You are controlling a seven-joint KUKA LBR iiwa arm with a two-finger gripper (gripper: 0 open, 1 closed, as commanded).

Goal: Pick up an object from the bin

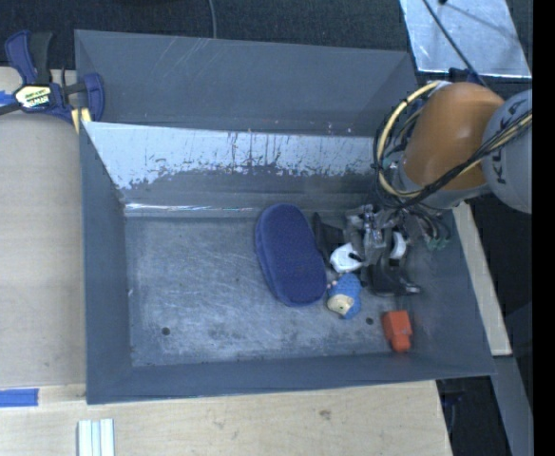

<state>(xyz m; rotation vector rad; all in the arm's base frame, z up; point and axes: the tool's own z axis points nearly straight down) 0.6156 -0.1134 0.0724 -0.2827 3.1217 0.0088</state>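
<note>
My gripper (376, 245) is low in the right part of the bin, its dark fingers down among small things. Just left of it lies a small white piece (344, 257). Below that sits a small blue and yellow toy (344, 297). A dark blue oval pad (289, 254) lies left of these, near the bin's middle. An orange-red block (397, 330) rests by the front right wall, below the gripper. Whether anything is between the fingers is hidden.
The left half of the bin floor is bare grey metal. The arm with its orange cover and cables hangs over the bin's right wall.
</note>
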